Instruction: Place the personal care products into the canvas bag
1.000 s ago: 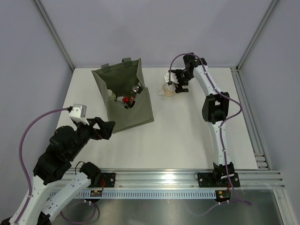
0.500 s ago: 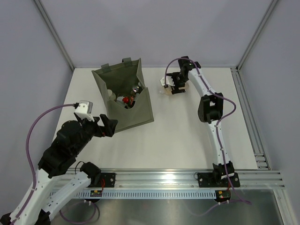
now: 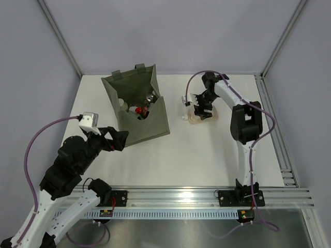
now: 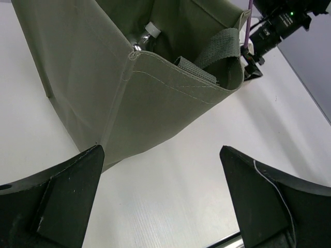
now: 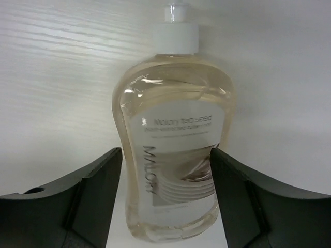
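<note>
A translucent amber bottle (image 3: 195, 119) with a white cap lies flat on the white table, right of the olive canvas bag (image 3: 147, 132). In the right wrist view the bottle (image 5: 176, 129) lies label up, its cap pointing away. My right gripper (image 3: 202, 107) (image 5: 165, 155) is open, its jaws standing either side of the bottle's body. The bag stands open, with a white bottle (image 3: 123, 105), a red-capped bottle (image 3: 138, 109) and a silver-topped item (image 3: 151, 98) inside. My left gripper (image 3: 120, 140) (image 4: 161, 152) is open and empty, just short of the bag's near corner (image 4: 129, 57).
The left wrist view shows a loop handle (image 4: 220, 44) drooping over the bag's rim and a white-capped bottle (image 4: 147, 32) inside. The cell walls rise at the table's back and sides. An aluminium rail (image 3: 207, 195) runs along the near edge.
The right gripper has moved nearer and to the right, and the amber bottle now lies flat on the table under it. The left arm shifted slightly.
</note>
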Controlling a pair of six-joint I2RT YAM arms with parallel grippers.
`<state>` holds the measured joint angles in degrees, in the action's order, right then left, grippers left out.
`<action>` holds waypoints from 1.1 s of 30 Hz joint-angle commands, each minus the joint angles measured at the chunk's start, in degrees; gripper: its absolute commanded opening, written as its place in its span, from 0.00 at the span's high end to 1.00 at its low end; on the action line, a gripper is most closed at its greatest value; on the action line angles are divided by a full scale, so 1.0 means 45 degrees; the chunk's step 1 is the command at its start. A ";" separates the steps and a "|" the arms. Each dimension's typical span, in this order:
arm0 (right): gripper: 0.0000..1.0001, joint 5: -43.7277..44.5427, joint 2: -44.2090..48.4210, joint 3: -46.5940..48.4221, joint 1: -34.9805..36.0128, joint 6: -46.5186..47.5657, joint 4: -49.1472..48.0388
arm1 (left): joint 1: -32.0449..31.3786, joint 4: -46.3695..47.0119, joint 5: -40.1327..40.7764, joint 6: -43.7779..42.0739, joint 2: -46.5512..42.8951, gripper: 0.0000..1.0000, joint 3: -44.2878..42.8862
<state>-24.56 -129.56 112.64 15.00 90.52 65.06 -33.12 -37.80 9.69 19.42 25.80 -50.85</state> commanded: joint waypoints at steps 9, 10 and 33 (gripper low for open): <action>0.00 0.0164 0.2403 -0.2980 0.0298 -0.5112 -0.1546 | -0.0041 0.0667 -0.0318 -0.0058 -0.0752 0.01 0.0128; 0.00 0.0125 0.2442 -0.3116 0.0279 -0.5193 -0.1605 | -0.0041 0.0627 -0.0299 0.0000 -0.0831 0.01 0.0147; 0.16 0.2411 0.0881 -0.2671 0.0396 -0.4684 -0.2605 | -0.0041 0.0119 0.0248 0.0822 -0.2316 0.01 0.0519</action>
<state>-14.61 -123.20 97.06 16.21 70.54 50.28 -33.12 -39.16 9.74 22.74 15.73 -49.04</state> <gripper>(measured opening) 0.918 0.987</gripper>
